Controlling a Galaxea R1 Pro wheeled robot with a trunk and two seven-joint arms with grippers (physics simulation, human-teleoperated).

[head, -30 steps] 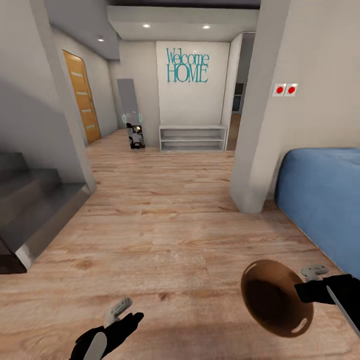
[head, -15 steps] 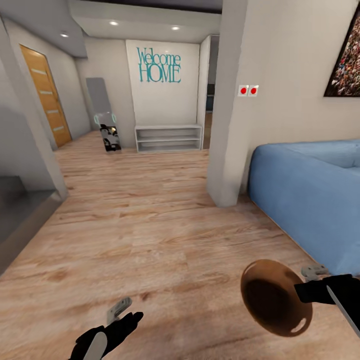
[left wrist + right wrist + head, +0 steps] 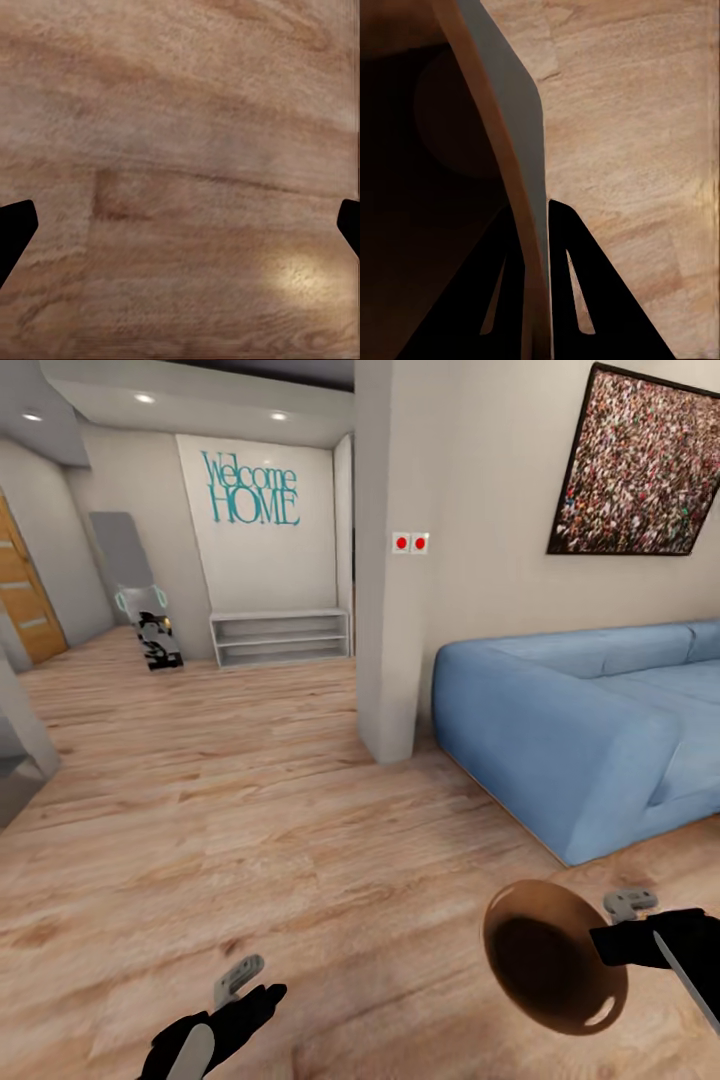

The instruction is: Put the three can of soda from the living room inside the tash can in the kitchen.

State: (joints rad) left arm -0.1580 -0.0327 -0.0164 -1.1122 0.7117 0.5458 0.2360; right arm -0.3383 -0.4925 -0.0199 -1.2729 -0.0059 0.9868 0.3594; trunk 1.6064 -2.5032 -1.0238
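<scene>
At the bucket's rim, right gripper (image 3: 628,938) pinched shut on the tash can (image 3: 550,955), one black finger (image 3: 502,292) inside the wall and the other outside it. Held up over the wood floor (image 3: 300,840), mouth tipped toward the head camera, shiny brown inside, pale grey outside (image 3: 514,112). Nothing to see inside the bucket but dark brown.

Off to the left of the bucket, left gripper (image 3: 245,985) hanging low over the same floor, holding nothing, fingers spread wide apart with bare planks between the two black tips (image 3: 15,229).

Behind the bucket, a blue sofa (image 3: 590,720) against a pale wall, with a big speckled picture (image 3: 640,465) above it. Left of the sofa, a white pillar with two red buttons (image 3: 410,542). Past the pillar, far from the bucket, a low white shelf (image 3: 280,637) under teal words "Welcome HOME" (image 3: 250,488). Beside that shelf, a patterned board leaning on the wall.
</scene>
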